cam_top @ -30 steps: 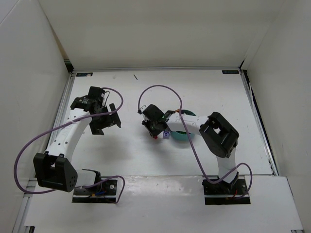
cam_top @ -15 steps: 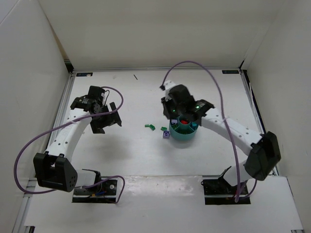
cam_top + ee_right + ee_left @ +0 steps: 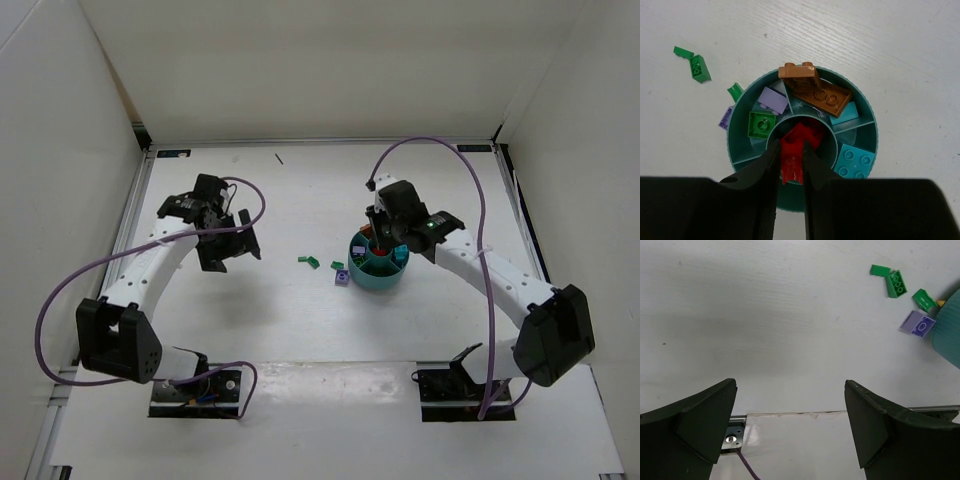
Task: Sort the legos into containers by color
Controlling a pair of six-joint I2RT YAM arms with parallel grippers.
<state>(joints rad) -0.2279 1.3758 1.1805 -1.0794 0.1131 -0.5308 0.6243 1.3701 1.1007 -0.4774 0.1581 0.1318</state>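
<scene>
Right wrist view: looks straight down into the teal bowl (image 3: pixel 855 134), a round dish split into wedges around a centre cup (image 3: pixel 826 141).
Centre cup: red bricks (image 3: pixel 804 133) heaped inside.
Right hand (image 3: pixel 791 150): directly above the centre cup, fingers drawn close together and pinching a red brick (image 3: pixel 791 169) that fills the narrow gap between them.
Far wedge: a brown plate (image 3: pixel 824 94) lies tilted in it, and a brown brick (image 3: pixel 797 71) sits up on the rim, touching the plate.
Far-left wedge: one purple brick (image 3: pixel 772 100).
Left wedge: one green brick (image 3: pixel 761 124), studs up.
Right wedges: a light blue brick (image 3: pixel 855 162) in the near-right one, a second blue piece (image 3: pixel 845 114) in the far-right one, with only a divider between them.
Outside the bowl: a lilac brick (image 3: pixel 726 119) and a small green piece (image 3: pixel 735 91) against the outer wall on the left; two more loose green bricks (image 3: pixel 700 68) lie a little further out on the same side, close to each other.
Left hand (image 3: pixel 790 386): fingers spread wide with nothing between them, above bare surface (image 3: pixel 300 320), the loose bricks ahead of it and off to the right.
Bowl position: right of the surface's middle in the top external view, under the right hand and well apart from the left hand.
</scene>
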